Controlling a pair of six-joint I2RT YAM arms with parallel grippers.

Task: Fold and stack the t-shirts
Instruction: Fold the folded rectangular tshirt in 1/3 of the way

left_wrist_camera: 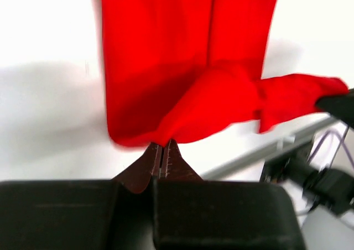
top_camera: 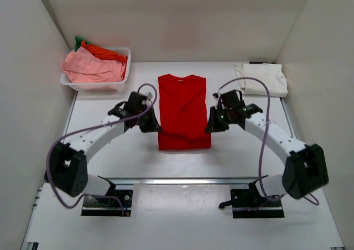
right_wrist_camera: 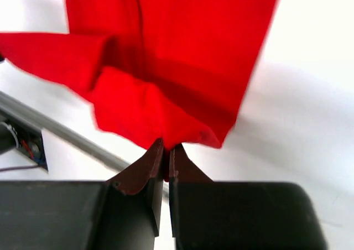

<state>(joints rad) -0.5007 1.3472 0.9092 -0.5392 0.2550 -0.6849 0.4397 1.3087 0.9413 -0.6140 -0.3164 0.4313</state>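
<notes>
Red t-shirt (top_camera: 182, 103), side edges clamped in left fingers (left_wrist_camera: 152, 164), right fingers (right_wrist_camera: 148, 164)

Surface (top_camera: 94, 103) open L & R of red tee (top_camera: 182, 109) (left pincer (left_wrist_camera: 164, 146) & right pincer (right_wrist_camera: 167, 147) clamp its near corners); basket (top_camera: 126, 62) blocks far-L corner, cream tee (top_camera: 265, 77) far-R.

no readable text or labels anywhere

five t-shirts (top_camera: 183, 112) (top_camera: 265, 77) (top_camera: 88, 67) (top_camera: 105, 52) (top_camera: 79, 40), one basket (top_camera: 92, 86), two arms (top_camera: 99, 135) (top_camera: 271, 135), two hands (top_camera: 158, 129) (top_camera: 209, 128)
</notes>
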